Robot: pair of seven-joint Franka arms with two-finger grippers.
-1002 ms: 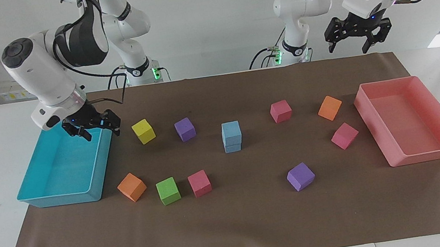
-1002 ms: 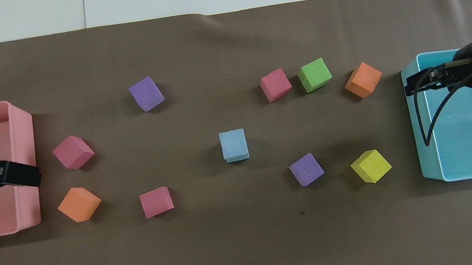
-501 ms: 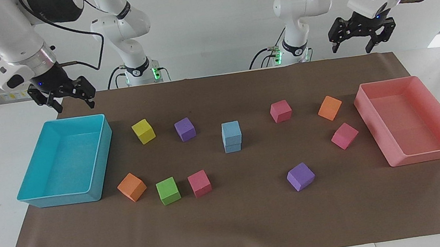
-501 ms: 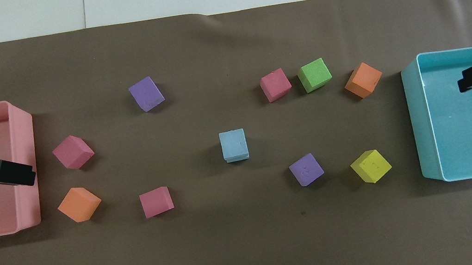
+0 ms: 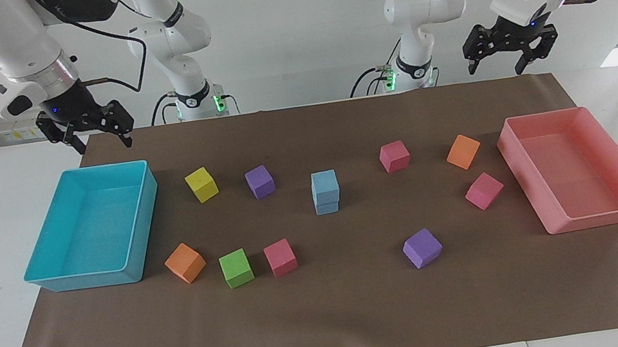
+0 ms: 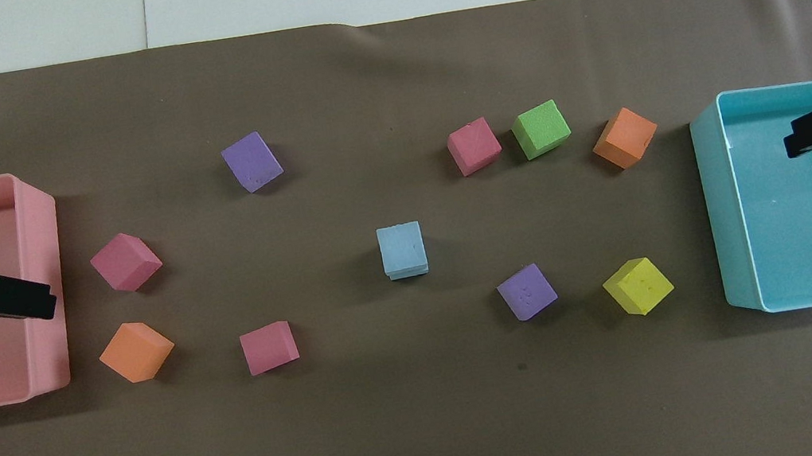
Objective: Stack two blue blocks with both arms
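Your two blue blocks (image 5: pixel 325 192) sit one on top of the other near the middle of the brown mat (image 5: pixel 329 316), the upper cube squarely over the lower, with a purple cube (image 5: pixel 260 181) beside them toward the right arm's end and a pink cube (image 5: pixel 394 156) toward the left arm's end. Nothing touches the stack.

What has changed in the last second is the right arm: its right gripper (image 5: pixel 86 129) was lower, well above the rim of the cyan tray (image 5: pixel 134 264), and has now lifted clear, hanging high over the table edge by that tray with its fingers spread apart and empty. The left gripper (image 5: pixel 509 50) has barely shifted; it hangs raised over the robots' edge of the mat near the pink tray (image 5: pixel 605 215), fingers likewise apart, holding nothing.

For you, that reads as a finished job (both arms pulled back, stack standing by itself). I judge no further move is needed, only that neither arm swings back through the centre.
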